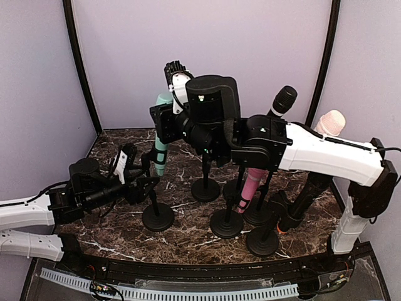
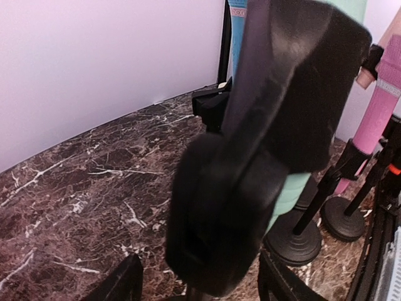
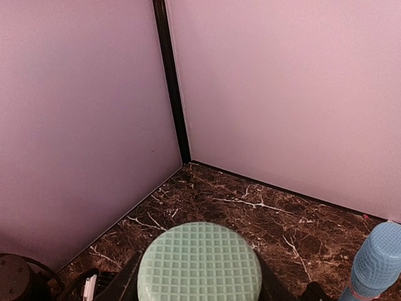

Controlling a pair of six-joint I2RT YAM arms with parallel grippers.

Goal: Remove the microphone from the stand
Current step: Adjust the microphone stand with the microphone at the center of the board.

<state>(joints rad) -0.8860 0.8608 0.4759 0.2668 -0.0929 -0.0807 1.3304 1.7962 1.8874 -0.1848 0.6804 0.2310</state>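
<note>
The mint-green microphone (image 1: pixel 161 141) stands tilted at the left, its lower end by the black clip of its stand (image 1: pixel 156 216). My right gripper (image 1: pixel 165 118) is shut on the microphone's upper body. In the right wrist view its grille head (image 3: pixel 199 263) fills the space between the fingers (image 3: pixel 122 285). My left gripper (image 1: pixel 139 170) is open, its fingers either side of the stand's clip (image 2: pixel 250 163), which looms blurred and close in the left wrist view. The green body (image 2: pixel 294 191) shows behind the clip. I cannot tell if the microphone still sits in the clip.
Several other stands crowd the middle and right: a pink microphone (image 1: pixel 252 182), a black-headed one (image 1: pixel 283 99) and a pale pink head (image 1: pixel 331 122). A blue microphone (image 3: pixel 376 260) stands close to the right of the green one. Walls close the back and sides.
</note>
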